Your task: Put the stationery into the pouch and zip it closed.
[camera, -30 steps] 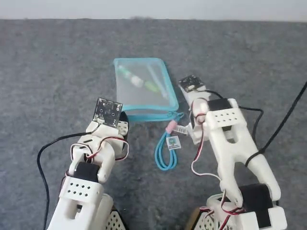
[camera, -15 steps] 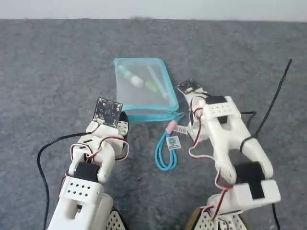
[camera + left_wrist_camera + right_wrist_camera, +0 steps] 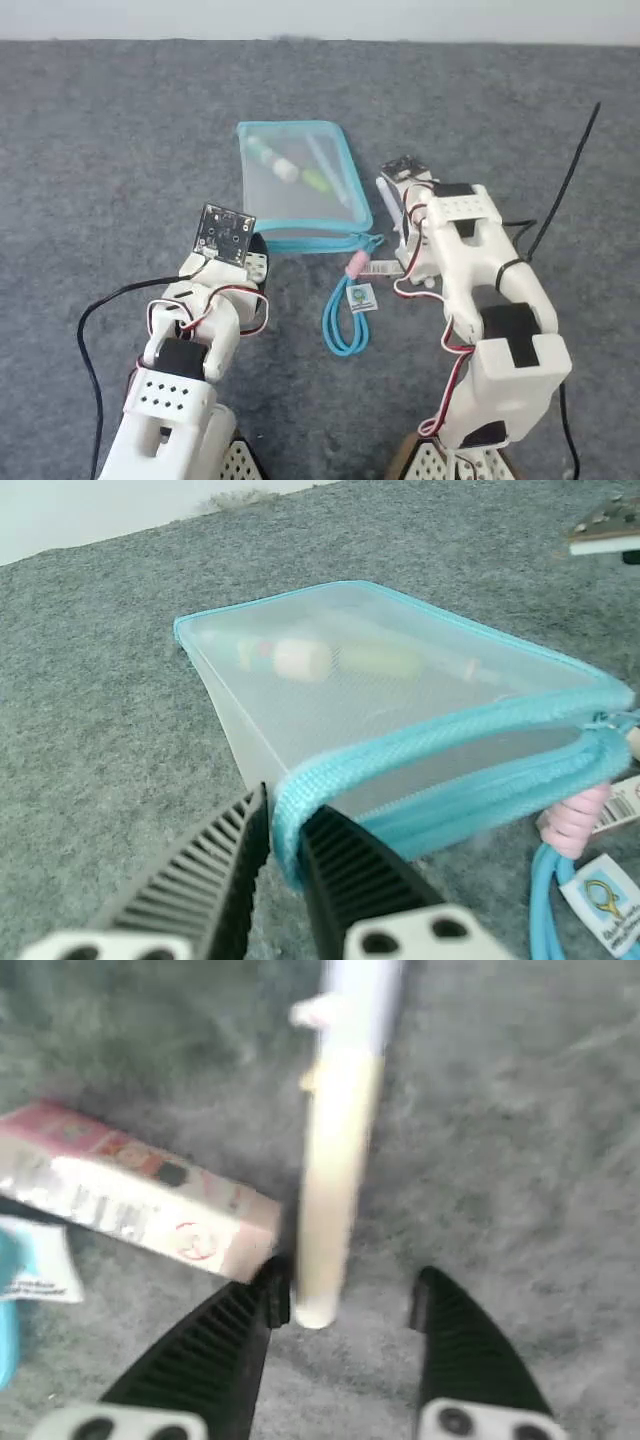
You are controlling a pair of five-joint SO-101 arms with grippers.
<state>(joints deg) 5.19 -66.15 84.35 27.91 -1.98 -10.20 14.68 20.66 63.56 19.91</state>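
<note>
Left tool (image 3: 285, 818) tight on pouch (image 3: 400, 700) (teal corner)

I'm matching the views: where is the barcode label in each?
High view: barcode label, just off the zip corner of the pouch.
Left wrist view: label beside the pink coil.
Right wrist view: label beside the pen.
Shared landmark: the white tag next to it.

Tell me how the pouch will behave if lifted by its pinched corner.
Probably floppy: the pouch looks like thin translucent fabric, so it would sag from the left gripper. The few stationery items inside lie loose, so they may slide and add little weight.
</note>
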